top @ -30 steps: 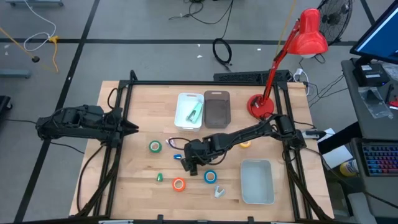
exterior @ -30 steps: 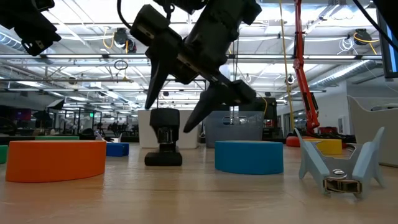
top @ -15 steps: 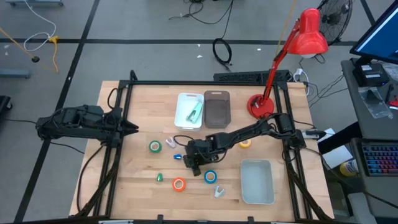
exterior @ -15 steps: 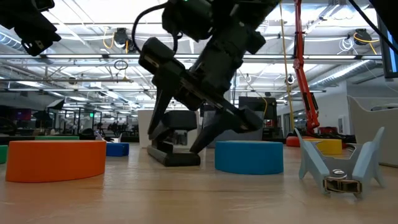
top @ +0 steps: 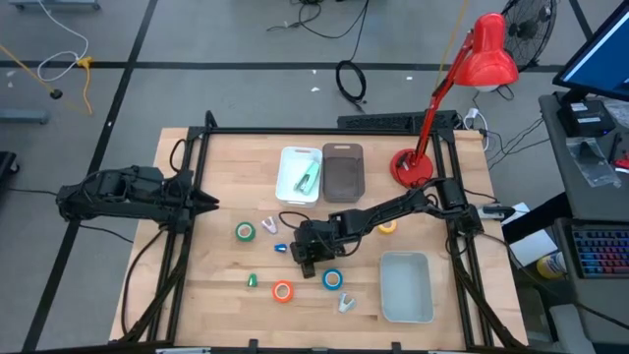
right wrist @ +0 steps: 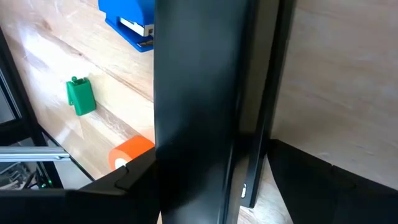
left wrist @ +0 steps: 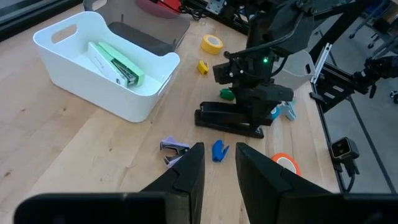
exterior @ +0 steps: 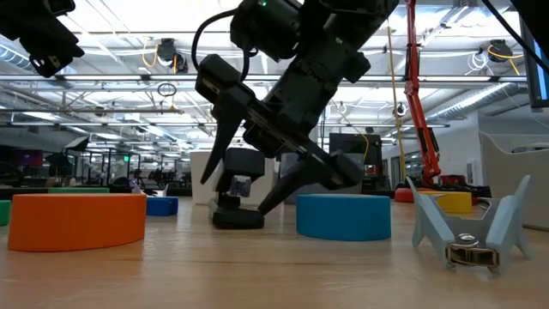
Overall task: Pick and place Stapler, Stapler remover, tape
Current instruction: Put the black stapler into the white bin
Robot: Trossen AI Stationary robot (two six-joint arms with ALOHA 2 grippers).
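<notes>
From my seat, the right gripper sits just below centre of the overhead frame, spread wide with one finger on each side of the black stapler; in the low shot the stapler's foot rests on the table and the fingers straddle it, but I can't tell if they're actually squeezing it; the left wrist camera shows the same stapler lying flat under that arm. Tape-wise: green roll left of centre, orange roll lower middle, blue roll just right of it and close by the gripper, yellow roll right of centre, partly under the arm. A pale staple remover lies near the bottom, beside the blue roll; a purple one and a small blue stapler sit left of the gripper. The white bin in the upper middle holds a green stapler; the dark bin is touching its right side; a pale tray sits lower right. The left gripper waits at the left edge of the table, fingers nearly together with only a thin gap, gripping nothing.
</notes>
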